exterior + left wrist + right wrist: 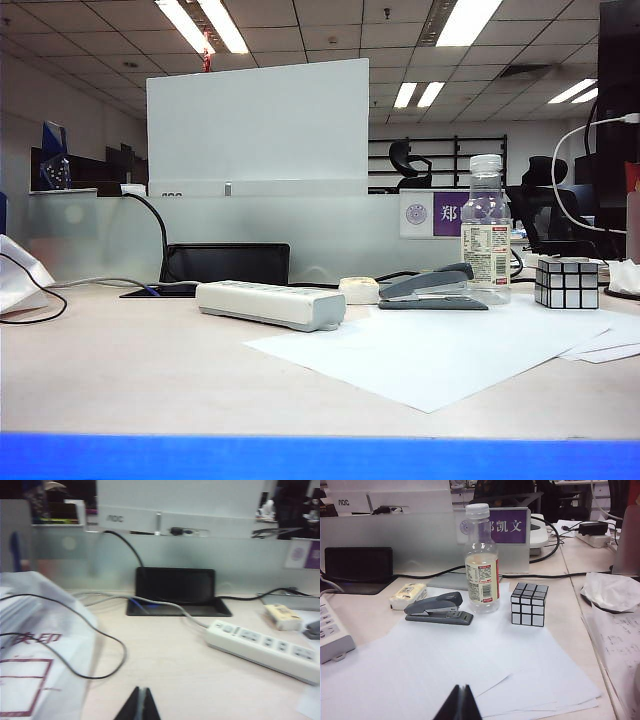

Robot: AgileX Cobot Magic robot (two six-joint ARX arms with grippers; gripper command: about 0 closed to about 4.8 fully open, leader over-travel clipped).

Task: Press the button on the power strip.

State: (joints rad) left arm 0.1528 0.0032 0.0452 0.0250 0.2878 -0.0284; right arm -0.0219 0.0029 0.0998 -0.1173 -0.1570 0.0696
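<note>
The power strip (270,303) is a long off-white bar lying left of centre on the desk, with its grey cord (170,605) running back toward a black recess. In the left wrist view the power strip (265,645) shows its sockets, and a small blurred square sits behind it. My left gripper (141,690) is shut and empty, over bare desk well short of the strip. My right gripper (461,687) is shut and empty above white paper (445,665); only the strip's end (332,630) shows there. Neither gripper appears in the exterior view.
A grey stapler (430,288), a small cream object (358,290), a clear bottle (486,235) and a mirror cube (566,281) stand right of the strip. A thin black cable (100,645) loops beside a white bag (35,650). A crumpled tissue (612,591) lies at the right.
</note>
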